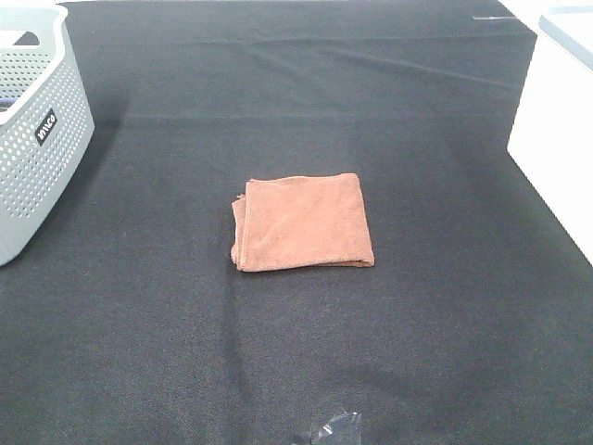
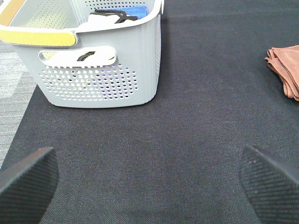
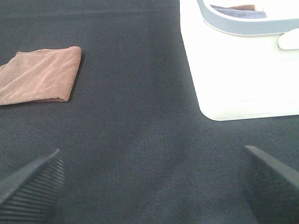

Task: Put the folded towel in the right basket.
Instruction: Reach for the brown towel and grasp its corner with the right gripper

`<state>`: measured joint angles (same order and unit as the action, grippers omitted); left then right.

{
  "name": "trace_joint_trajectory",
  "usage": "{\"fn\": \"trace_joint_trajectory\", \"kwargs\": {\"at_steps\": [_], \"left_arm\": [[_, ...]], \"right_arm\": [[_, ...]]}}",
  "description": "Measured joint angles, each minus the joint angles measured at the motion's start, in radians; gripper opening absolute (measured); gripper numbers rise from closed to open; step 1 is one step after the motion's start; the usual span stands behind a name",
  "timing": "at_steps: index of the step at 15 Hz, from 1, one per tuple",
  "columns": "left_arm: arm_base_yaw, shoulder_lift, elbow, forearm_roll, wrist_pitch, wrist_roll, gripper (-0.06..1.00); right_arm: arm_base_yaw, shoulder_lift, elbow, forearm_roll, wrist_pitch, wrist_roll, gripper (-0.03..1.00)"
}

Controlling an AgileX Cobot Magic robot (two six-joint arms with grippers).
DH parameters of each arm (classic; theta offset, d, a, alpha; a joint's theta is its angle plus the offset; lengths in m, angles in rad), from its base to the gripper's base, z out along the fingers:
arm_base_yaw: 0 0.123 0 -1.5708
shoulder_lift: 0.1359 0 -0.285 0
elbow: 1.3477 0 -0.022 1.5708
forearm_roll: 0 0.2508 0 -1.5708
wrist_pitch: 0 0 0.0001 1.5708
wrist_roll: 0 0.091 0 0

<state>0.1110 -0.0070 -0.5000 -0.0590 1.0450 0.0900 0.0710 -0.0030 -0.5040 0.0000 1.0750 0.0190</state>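
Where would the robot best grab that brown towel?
Probably the towel by its right edge, pinched from above by the right gripper. That edge looks like a closed fold, while the left edge shows loose layers, so it should stay folded. That side also faces the right basket.

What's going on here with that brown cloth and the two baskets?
Nothing is being handled yet. The folded towel lies flat in the middle of the black table, between a grey basket on the left and a white basket on the right. The left gripper and right gripper are open, holding nothing.
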Motion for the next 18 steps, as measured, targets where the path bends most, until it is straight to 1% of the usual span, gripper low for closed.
{"fn": "trace_joint_trajectory", "kwargs": {"at_steps": [8,9,11,12,13,14,16,18], "left_arm": [[0.0,0.0,0.0,0.0,0.0,0.0,0.98],[0.0,0.0,0.0,0.0,0.0,0.0,0.98],[0.0,0.0,0.0,0.0,0.0,0.0,0.98],[0.0,0.0,0.0,0.0,0.0,0.0,0.98],[0.0,0.0,0.0,0.0,0.0,0.0,0.98],[0.0,0.0,0.0,0.0,0.0,0.0,0.98],[0.0,0.0,0.0,0.0,0.0,0.0,0.98],[0.0,0.0,0.0,0.0,0.0,0.0,0.98]], "right_arm": [[0.0,0.013,-0.001,-0.013,-0.001,0.0,0.97],[0.0,0.115,-0.036,0.008,0.003,0.0,0.97],[0.0,0.35,-0.151,0.089,0.025,0.0,0.97],[0.0,0.35,-0.151,0.089,0.025,0.0,0.97],[0.0,0.492,-0.235,0.152,0.052,0.0,0.97],[0.0,0.677,-0.359,0.225,0.081,0.0,0.97],[0.0,0.877,-0.487,0.284,0.074,0.0,0.97],[0.0,1.021,-0.579,0.343,0.047,-0.014,0.97]]}}
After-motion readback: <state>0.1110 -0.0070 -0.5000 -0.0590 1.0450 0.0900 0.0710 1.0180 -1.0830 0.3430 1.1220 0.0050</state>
